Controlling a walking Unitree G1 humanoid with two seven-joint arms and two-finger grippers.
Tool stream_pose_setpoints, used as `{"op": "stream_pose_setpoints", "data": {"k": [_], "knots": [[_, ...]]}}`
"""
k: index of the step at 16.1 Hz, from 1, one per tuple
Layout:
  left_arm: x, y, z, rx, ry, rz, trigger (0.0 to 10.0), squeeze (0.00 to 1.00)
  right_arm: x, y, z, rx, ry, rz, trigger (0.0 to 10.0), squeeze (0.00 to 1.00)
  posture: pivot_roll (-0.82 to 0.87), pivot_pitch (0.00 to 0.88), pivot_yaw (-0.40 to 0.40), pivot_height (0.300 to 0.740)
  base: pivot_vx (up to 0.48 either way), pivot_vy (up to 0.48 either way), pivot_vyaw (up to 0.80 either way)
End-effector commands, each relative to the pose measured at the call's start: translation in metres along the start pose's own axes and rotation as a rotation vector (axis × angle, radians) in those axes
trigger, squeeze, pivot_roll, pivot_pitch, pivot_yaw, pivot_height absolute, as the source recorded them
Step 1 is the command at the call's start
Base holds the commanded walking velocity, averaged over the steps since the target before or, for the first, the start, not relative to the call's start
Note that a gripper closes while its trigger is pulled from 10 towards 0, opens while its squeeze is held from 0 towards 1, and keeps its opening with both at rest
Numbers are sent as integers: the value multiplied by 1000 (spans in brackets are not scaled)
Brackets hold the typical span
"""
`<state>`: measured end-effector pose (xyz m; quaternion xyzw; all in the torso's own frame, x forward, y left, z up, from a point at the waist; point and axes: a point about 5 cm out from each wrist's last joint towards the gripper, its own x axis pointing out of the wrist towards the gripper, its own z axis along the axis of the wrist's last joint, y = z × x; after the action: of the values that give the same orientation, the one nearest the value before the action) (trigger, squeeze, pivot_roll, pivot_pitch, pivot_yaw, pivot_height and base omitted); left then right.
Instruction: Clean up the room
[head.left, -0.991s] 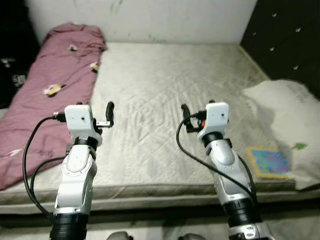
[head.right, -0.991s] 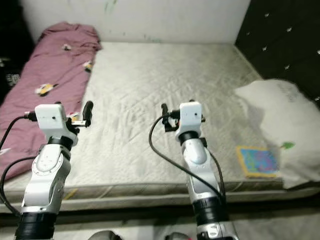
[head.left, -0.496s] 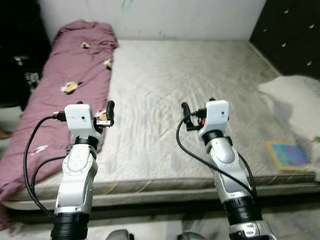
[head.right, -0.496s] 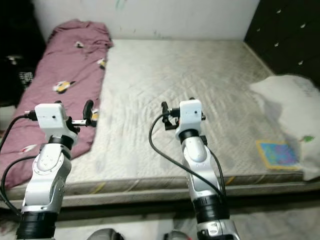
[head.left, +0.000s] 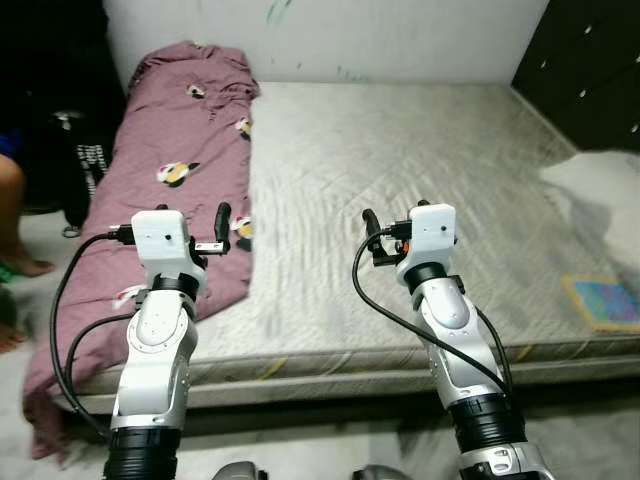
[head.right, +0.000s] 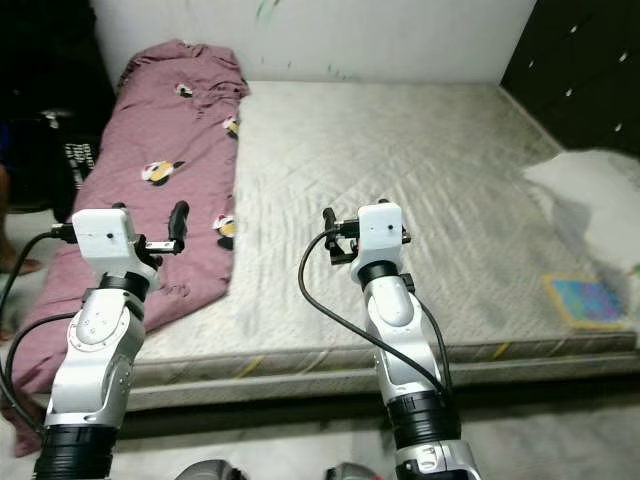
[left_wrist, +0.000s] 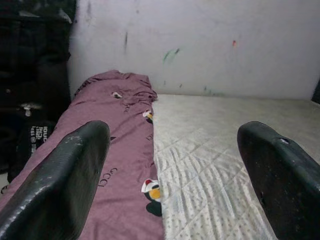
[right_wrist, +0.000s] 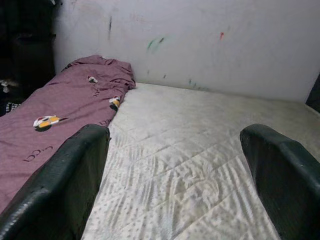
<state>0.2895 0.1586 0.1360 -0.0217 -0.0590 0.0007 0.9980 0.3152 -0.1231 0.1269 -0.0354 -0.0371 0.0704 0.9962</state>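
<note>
The pink blanket (head.left: 170, 190) is laid lengthwise along the bed's (head.left: 420, 190) left side, so it's nearer the left gripper (head.left: 222, 222). Both the left and right gripper (head.left: 368, 225) are held spread, empty, above the mattress's near edge.

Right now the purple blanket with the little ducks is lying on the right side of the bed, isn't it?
Not quite. The purple blanket lies along the left side of the bed, by the robot's left arm, and its lower end spills over the bed's edge. The left eye view shows this. The pillow is what lies on the right side.
</note>
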Motion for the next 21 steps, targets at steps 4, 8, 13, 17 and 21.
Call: {"op": "stream_pose_setpoints", "data": {"k": [4, 8, 13, 17, 21], "knots": [[0, -5, 1, -8, -5, -22, 10000, 0, -1, -6, -1, -1, 8, -12, 10000, 0, 10, 0, -30, 740, 0, 480, 0], [0, -5, 1, -8, -5, -19, 10000, 0, 0, -6, -1, 1, 10, -11, 10000, 0, 9, 0, -29, 740, 0, 480, 0], [1, -4, 1, -4, -6, -16, 10000, 0, 0, -5, -1, 2, 11, -5, 10000, 0, 8, 0, -30, 740, 0, 480, 0], [1, -3, 2, 19, -13, 1, 10000, 0, 1, -5, -1, 1, 14, -1, 10000, 0, 7, 0, -30, 740, 0, 240, 0], [1, -3, 6, 28, -45, -12, 10000, 0, 2, -4, -1, 1, 14, 1, 10000, 0, 5, 0, -29, 740, 0, 0, 0]]}}
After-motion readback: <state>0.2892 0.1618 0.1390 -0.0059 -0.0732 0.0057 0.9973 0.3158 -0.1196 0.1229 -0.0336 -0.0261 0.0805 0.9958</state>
